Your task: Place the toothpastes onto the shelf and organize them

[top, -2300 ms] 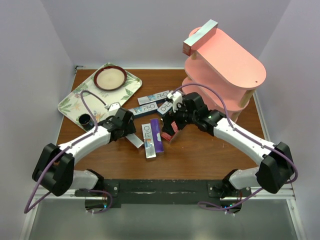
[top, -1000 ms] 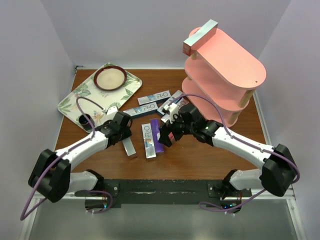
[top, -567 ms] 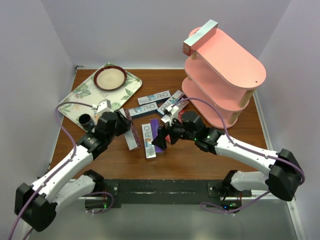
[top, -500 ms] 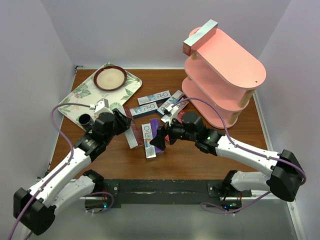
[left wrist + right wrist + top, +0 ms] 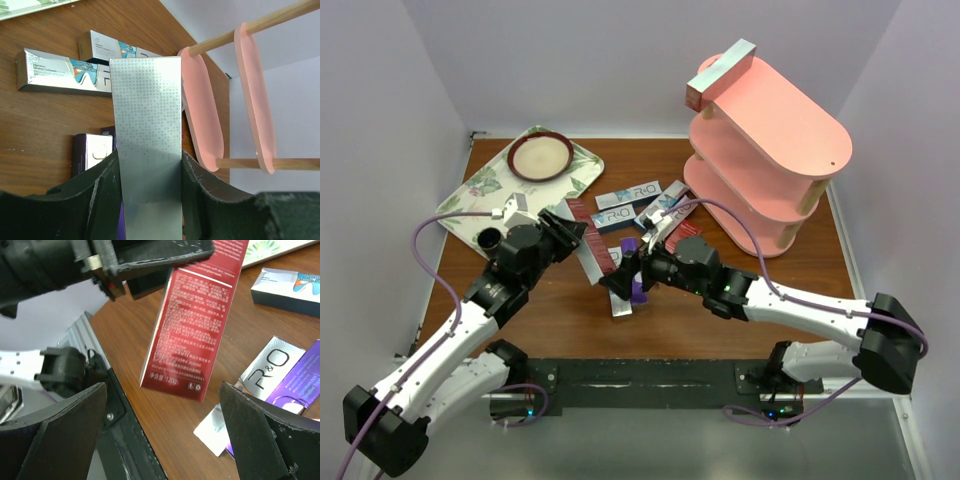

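My left gripper [image 5: 576, 237] is shut on a toothpaste box [image 5: 592, 255], silver on one face [image 5: 146, 130] and red on the other [image 5: 196, 325], held tilted above the table. My right gripper [image 5: 625, 276] stands open just right of it, its fingers [image 5: 65, 440] wide apart below the box's lower end without touching it. Under them lie a purple toothpaste [image 5: 638, 290] and a silver R&O one [image 5: 269, 366]. Several more toothpastes [image 5: 628, 193] lie toward the pink shelf [image 5: 775, 150], which carries one box [image 5: 720, 75] on its top board.
A leaf-patterned tray [image 5: 470, 200] with a brown bowl [image 5: 540, 157] sits at the back left, a small black cup [image 5: 492, 240] at its near corner. Grey walls close in on both sides. The black base rail [image 5: 640, 378] runs along the near edge.
My left gripper has lifted its box off the table and swung it right and up. My right gripper has moved left from beside the shelf to just under the box, staying open.
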Robot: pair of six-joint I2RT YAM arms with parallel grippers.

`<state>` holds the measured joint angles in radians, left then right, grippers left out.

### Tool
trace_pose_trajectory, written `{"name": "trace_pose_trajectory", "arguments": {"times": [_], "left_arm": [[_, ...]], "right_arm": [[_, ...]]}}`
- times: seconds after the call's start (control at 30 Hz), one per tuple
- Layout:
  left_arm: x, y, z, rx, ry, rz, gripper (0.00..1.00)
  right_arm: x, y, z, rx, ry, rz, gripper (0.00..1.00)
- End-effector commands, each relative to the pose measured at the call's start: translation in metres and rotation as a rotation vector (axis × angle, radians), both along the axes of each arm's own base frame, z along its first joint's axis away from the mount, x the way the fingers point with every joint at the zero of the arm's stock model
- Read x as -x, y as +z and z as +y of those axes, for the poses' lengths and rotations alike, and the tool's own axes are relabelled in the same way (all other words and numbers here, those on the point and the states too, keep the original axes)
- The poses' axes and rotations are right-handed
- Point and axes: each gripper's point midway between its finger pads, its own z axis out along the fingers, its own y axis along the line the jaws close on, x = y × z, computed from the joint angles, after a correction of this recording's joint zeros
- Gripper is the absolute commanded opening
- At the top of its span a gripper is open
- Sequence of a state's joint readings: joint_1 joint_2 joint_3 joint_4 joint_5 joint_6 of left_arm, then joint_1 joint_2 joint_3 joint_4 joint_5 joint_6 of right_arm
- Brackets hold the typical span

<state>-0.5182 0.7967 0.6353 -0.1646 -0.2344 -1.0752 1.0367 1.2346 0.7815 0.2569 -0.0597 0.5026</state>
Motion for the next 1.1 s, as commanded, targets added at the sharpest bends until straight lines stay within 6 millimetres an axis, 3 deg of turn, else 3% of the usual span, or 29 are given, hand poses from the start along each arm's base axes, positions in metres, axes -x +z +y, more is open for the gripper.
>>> {"name": "trace_pose_trajectory", "arguments": {"times": [0.0, 0.2, 0.37, 0.63, 0.8, 0.83, 0.93, 1.07], "left_arm": [[-0.006, 0.053, -0.008, 0.128, -0.001, -0.128, 0.42], [-0.006, 0.054, -0.008, 0.135, -0.005, -0.131, 0.43], [-0.006, 0.054, -0.009, 0.132, -0.012, -0.132, 0.43], [-0.005, 0.051, -0.015, 0.136, -0.042, -0.128, 0.43], [-0.003, 0.055, -0.016, 0.133, -0.054, -0.142, 0.44], [-0.003, 0.056, -0.016, 0.134, -0.056, -0.145, 0.44], [-0.002, 0.059, -0.017, 0.125, -0.067, -0.157, 0.50], [-0.002, 0.062, -0.010, 0.060, -0.060, -0.195, 0.76]], "right_arm": [[-0.012, 0.004, 0.014, -0.066, -0.071, 0.031, 0.99], [-0.008, 0.004, 0.027, -0.066, -0.045, 0.040, 0.98], [-0.009, 0.007, 0.029, -0.075, -0.049, 0.034, 0.84], [-0.011, 0.008, 0.033, -0.076, -0.051, 0.036, 0.78], [-0.014, 0.011, 0.034, -0.075, -0.057, 0.027, 0.63], [-0.014, 0.010, 0.033, -0.067, -0.057, 0.028, 0.56], [-0.014, 0.010, 0.031, -0.060, -0.061, 0.027, 0.45], [-0.016, 0.013, 0.020, -0.038, -0.090, 0.009, 0.38]]}}
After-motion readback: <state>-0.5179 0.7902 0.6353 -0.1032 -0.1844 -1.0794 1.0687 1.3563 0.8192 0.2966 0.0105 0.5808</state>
